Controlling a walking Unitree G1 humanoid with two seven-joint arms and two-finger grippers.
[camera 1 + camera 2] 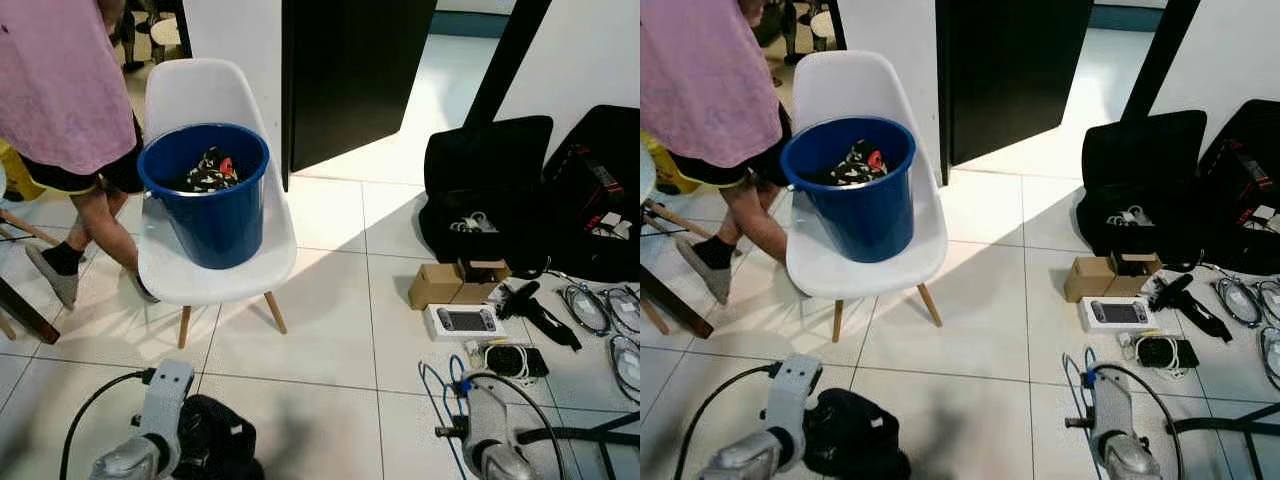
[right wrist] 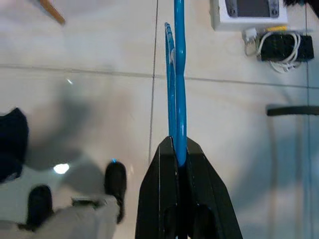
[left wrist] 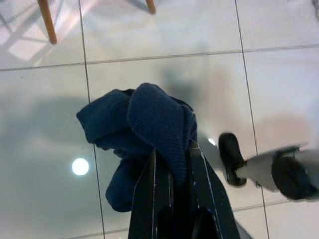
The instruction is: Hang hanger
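Note:
A thin blue hanger [image 2: 178,74] sticks out from between the fingers of my right gripper [image 2: 178,145], which is shut on it high over the floor tiles. In the left eye view the blue hanger [image 1: 441,386] shows by my right arm [image 1: 484,425] at the bottom right. My left gripper [image 3: 172,150] is shut on a dark navy knitted garment [image 3: 144,122], which is bunched over the fingertips. The same garment [image 1: 215,440] hangs as a dark bundle beside my left arm [image 1: 160,405] at the bottom left.
A white chair [image 1: 215,268] ahead carries a blue bucket [image 1: 208,195] with clothes in it. A person in a pink shirt [image 1: 60,80] stands at its left. Black bags [image 1: 490,180], a cardboard box [image 1: 440,285], a white box [image 1: 462,321] and cables [image 1: 600,315] lie on the floor at the right.

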